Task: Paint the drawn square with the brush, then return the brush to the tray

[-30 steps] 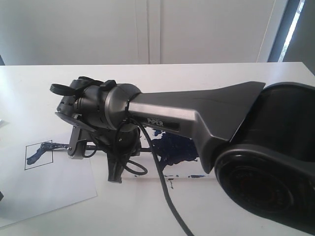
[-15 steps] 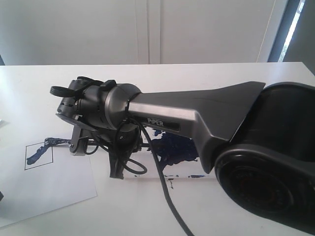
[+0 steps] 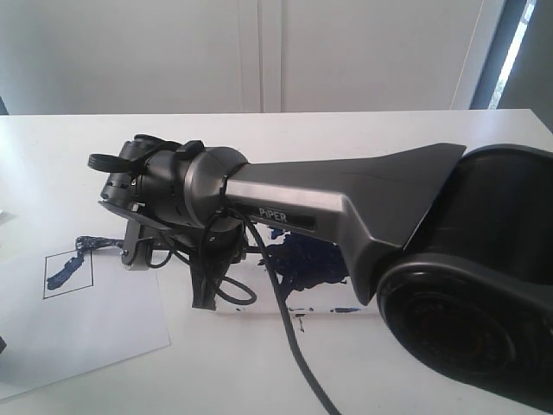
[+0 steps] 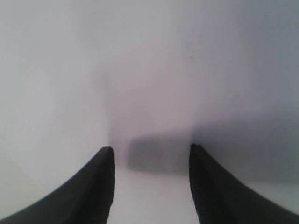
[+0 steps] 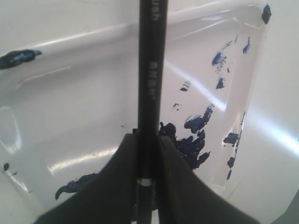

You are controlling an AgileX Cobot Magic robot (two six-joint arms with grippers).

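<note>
Nearest in the exterior view, the right arm [image 3: 346,207] comes in from the near right, and its black cable [image 3: 298,354] trails down over the white table [image 3: 259,372]. On the near left lies a white paper sheet [image 3: 95,328]. The drawn square [image 3: 67,272] sits towards its far left part, its inside partly smeared with dark blue.

Just beyond the square's far right corner is the paint-coated tip of the brush [image 3: 97,244], which runs from there to the right into the wrist. I cannot tell whether the tip touches the paper.

The right gripper [image 5: 147,137] is clamped on the brush, its two fingers [image 5: 117,186] pressed against the black shaft on either side.

To the right of the sheet, partly hidden behind the arm, stands the tray [image 3: 320,303] with its dark blue paint blob [image 3: 302,255] and flecks along the near rim.

The left gripper [image 4: 150,151] is released, its jaws spread with nothing between them, over a bare white surface.

A pale wall [image 3: 173,52] rises beyond the table's far edge.
</note>
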